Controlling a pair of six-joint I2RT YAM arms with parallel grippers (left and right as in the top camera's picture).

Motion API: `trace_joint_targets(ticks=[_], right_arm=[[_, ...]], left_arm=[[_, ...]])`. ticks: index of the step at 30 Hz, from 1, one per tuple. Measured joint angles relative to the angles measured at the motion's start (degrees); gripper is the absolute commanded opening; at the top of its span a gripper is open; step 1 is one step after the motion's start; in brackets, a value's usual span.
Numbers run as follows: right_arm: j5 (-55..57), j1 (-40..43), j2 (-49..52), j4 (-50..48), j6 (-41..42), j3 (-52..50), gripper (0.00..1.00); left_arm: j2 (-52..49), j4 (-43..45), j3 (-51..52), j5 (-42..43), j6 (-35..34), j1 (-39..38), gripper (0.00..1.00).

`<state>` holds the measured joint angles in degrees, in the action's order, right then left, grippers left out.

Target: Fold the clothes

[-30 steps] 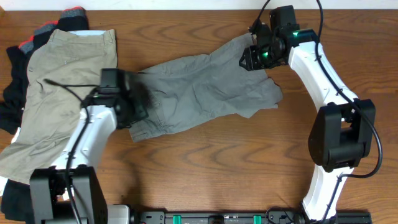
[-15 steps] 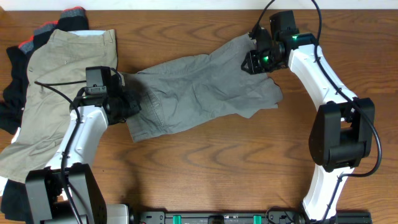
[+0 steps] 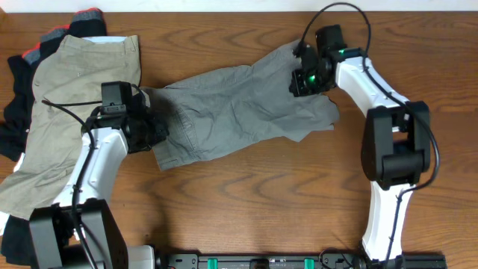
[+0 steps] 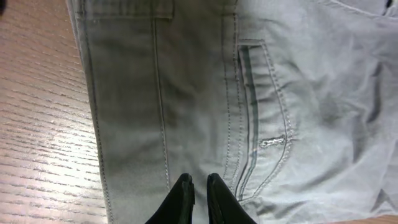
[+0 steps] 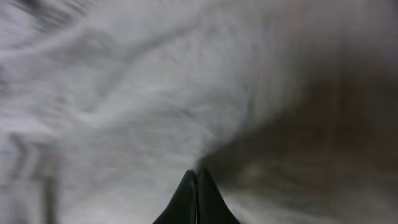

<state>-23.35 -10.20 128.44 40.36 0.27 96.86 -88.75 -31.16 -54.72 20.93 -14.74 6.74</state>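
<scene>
The garment in work is the grey shorts (image 3: 239, 112), which lie spread across the middle of the counter (image 3: 261, 194), not yet folded, with one end toward the left arm and one leg reaching up toward the right arm. The left hand (image 4: 199, 186) is positioned over the left end of the shorts, just inside the edge where cloth meets bare wood. Its fingers are drawn in to a narrow slit, and the cloth beneath them lies flat with nothing visibly caught. A welt pocket (image 4: 249, 118) lies just to one side of the fingers. We judge this position to be a staging point for gripping that edge, because an edge grip gives control of the whole end. The right hand (image 3: 299, 78) is over the upper leg of the shorts. In the right wrist view its tips (image 5: 196, 180) are pressed together. That view is blurred, so we cannot tell whether any cloth is caught between them. With one hand at each end, the cloth can be tensioned and laid over itself. The khaki shorts (image 3: 75, 97) lie at the far left over a heap of dark pieces (image 3: 15, 112), right beside the grey shorts.
</scene>
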Motion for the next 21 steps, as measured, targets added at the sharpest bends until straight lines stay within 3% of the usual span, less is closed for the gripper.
trace_joint_targets(ticks=[2,5,13,18,21], right_arm=[[-0.04,0.0,1.22,-0.42,0.02,-0.09,0.01],[-0.22,0.0,2.36,-0.74,0.0,-0.09,0.01],[-0.66,0.0,2.75,-0.92,0.0,-0.09,0.01],[-0.68,0.0,2.75,-0.96,0.0,-0.09,0.01],[-0.68,0.0,2.75,-0.96,0.0,-0.09,0.01]], left_arm=[[0.57,-0.68,0.0,0.68,0.31,0.0,0.41],[0.9,-2.08,0.0,1.4,0.15,0.0,0.51],[0.87,-2.01,0.0,1.88,0.59,2.49,0.59],[0.37,-1.25,0.0,2.23,1.51,6.12,0.7],[-1.18,0.5,0.0,3.04,1.51,7.45,0.71]])
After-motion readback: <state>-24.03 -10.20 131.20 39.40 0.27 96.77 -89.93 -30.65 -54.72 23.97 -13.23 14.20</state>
